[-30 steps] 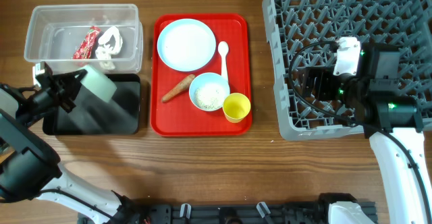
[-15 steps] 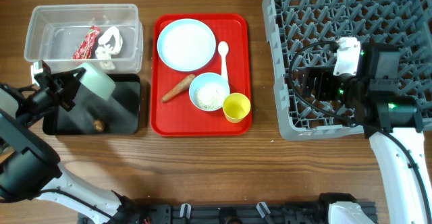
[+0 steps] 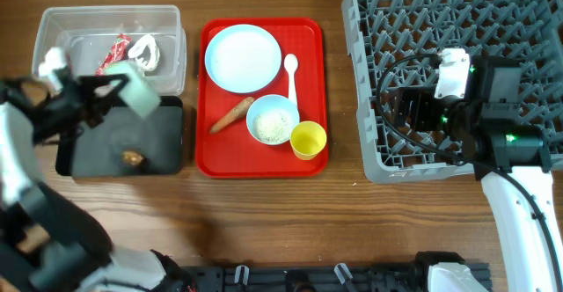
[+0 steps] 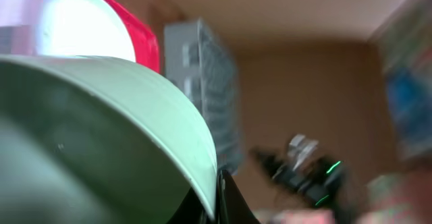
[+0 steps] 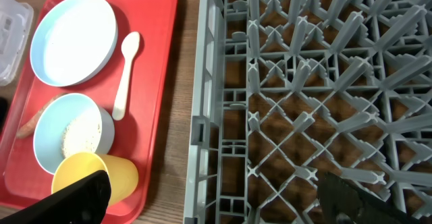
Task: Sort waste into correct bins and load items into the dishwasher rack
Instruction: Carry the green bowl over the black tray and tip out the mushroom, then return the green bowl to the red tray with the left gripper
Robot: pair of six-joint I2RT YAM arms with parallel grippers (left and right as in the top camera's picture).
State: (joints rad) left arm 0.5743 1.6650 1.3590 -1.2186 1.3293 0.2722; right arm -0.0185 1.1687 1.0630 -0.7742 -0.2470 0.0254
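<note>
Your left hand (image 3: 104,97) pinches the mint-green bowl (image 3: 134,91) by its rim, above the black tray (image 3: 163,142). Likely light, stiff, slick plastic: grip the rim deep. Right hand (image 3: 403,112) wide over the rack (image 3: 422,10).

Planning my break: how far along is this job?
Done: red strip and paper wad lie in the clear tub, brown lump in the black tray. In hand: left claw holds the mint-green bowl. Left: carrot stick, rice, plate, blue bowl, cup, spoon sit on the red tray; rack shows no dishes.
</note>
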